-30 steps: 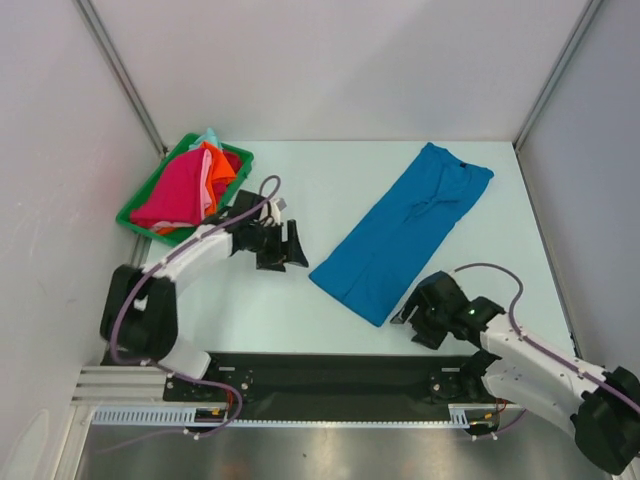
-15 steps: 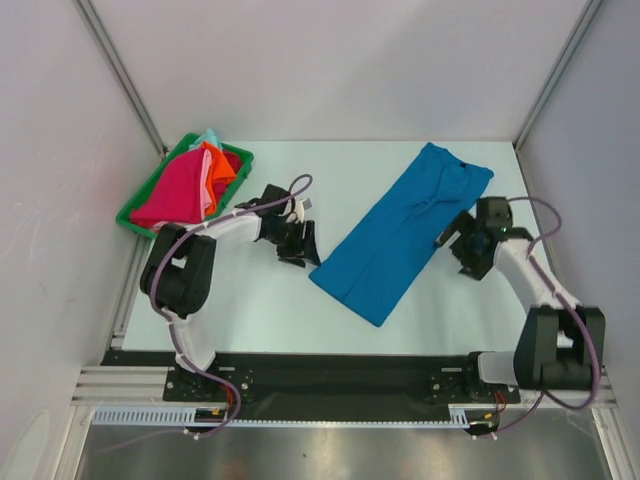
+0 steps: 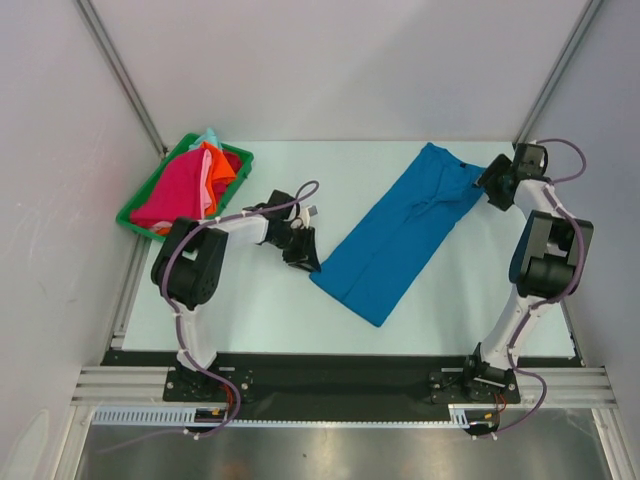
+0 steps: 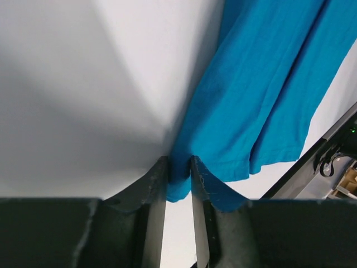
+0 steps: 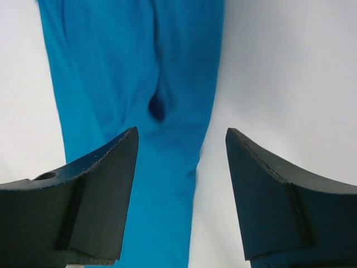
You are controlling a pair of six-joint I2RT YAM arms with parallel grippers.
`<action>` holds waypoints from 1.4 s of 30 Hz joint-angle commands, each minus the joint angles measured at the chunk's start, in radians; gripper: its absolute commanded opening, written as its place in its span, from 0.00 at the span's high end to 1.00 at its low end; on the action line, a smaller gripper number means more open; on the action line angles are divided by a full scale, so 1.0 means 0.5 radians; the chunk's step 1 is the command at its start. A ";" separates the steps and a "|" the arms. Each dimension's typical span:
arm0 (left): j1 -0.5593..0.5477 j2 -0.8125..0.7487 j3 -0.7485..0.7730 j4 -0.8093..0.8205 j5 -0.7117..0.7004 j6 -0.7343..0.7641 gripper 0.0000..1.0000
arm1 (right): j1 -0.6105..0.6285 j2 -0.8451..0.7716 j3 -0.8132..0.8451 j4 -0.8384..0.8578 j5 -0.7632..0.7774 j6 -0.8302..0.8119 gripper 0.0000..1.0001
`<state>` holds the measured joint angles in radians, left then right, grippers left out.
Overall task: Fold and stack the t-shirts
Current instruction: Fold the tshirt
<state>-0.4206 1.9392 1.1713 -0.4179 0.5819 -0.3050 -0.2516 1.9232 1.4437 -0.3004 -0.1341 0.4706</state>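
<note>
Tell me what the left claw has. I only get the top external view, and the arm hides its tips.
Observer: In the left wrist view the left claw is nearly shut, with a corner of the blue t-shirt pinched between its fingers.
Operator: And the right claw?
Observer: The right claw is wide open and holds nothing. The shirt's side edge runs between its fingers.
Operator: Any bunching there?
Observer: Yes, a small dark fold sits in the cloth just ahead of that claw.
</note>
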 commanded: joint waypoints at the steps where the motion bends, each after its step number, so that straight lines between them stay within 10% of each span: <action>1: -0.018 0.033 -0.042 0.038 0.002 0.058 0.74 | -0.058 0.187 0.260 0.104 -0.023 0.007 0.30; 8: -0.018 -0.019 -0.167 0.090 0.023 0.036 1.00 | -0.077 0.458 0.506 0.098 -0.042 -0.045 0.29; 26: -0.155 -0.562 -0.906 0.532 0.033 -0.466 1.00 | 0.003 1.059 1.030 0.230 -0.259 0.019 0.76; 33: -0.450 -0.740 -1.216 0.820 -0.004 -0.844 1.00 | 0.104 1.283 1.453 -0.076 -0.254 0.117 0.73; 37: -0.564 -0.819 -1.263 0.891 -0.044 -0.936 0.99 | 0.110 1.192 1.552 -0.328 -0.159 0.124 0.54; 42: -0.576 -0.973 -1.208 0.674 -0.145 -0.863 0.65 | 0.092 0.909 1.451 -0.693 0.032 0.035 0.42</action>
<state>-0.7036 1.5291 0.5518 -0.0189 0.5694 -0.7429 -0.1875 2.5153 2.1742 -0.4717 -0.2073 0.5201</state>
